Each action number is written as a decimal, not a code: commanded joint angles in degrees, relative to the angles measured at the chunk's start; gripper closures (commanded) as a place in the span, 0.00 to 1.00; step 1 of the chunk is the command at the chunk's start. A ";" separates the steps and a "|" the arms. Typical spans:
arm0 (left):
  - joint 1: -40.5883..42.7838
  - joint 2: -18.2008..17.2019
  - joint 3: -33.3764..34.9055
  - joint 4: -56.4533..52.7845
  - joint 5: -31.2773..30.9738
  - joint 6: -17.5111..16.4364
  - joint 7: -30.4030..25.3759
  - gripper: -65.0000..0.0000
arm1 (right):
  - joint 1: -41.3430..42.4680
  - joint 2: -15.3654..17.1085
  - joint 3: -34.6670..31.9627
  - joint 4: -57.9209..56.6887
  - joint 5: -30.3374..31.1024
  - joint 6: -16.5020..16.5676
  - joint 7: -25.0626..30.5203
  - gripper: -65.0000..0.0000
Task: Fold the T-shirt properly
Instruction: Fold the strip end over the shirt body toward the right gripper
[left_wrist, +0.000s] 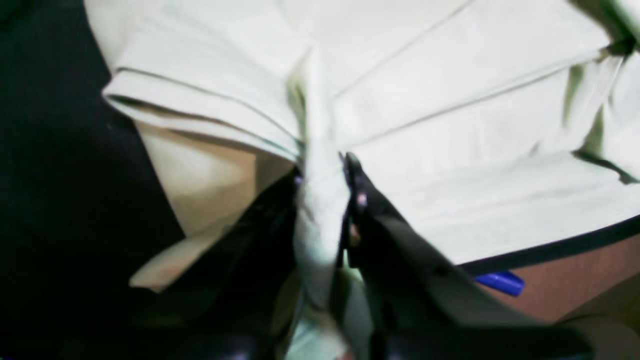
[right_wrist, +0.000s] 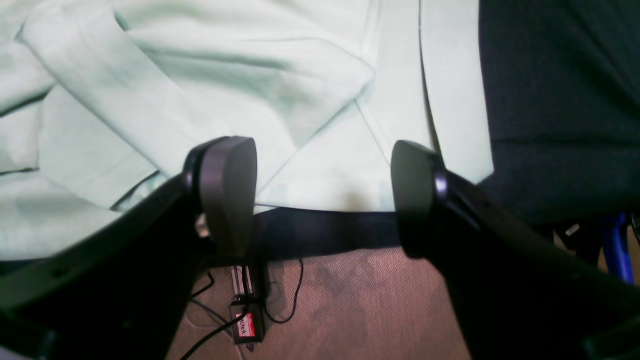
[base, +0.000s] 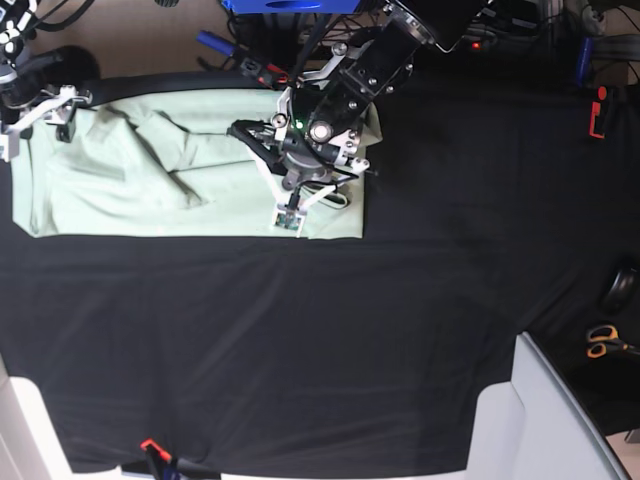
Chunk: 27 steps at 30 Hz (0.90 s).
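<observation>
A robotics lab: a counter draped in black cloth, tangled cables at eleven o'clock, scissors at four o'clock, carpeted floor below.

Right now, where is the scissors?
In the base view the scissors lies at the far right edge on the black cloth, below a dark round object, far from the T-shirt.

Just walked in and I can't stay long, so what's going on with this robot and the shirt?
A two-armed robot is folding a pale green T-shirt on a black table cloth. The left gripper is shut on a bunched fold of the shirt. The right gripper is open at the shirt's edge, holding nothing.
</observation>
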<state>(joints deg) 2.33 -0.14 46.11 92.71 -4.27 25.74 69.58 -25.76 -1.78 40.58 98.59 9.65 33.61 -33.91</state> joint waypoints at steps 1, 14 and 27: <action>-0.97 0.63 0.00 0.79 0.54 0.33 -0.44 1.00 | -0.13 0.51 0.26 0.80 0.59 0.11 1.16 0.39; -6.15 0.63 4.75 -5.01 0.54 0.33 2.81 1.00 | -0.04 0.51 0.26 0.80 0.59 0.11 1.16 0.39; -11.34 3.26 6.77 -5.63 0.62 0.33 10.29 1.00 | -0.04 0.51 0.26 0.80 0.59 0.11 1.16 0.39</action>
<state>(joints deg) -8.10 2.37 52.90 86.19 -4.08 25.74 79.99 -25.74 -1.78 40.58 98.59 9.65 33.61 -33.89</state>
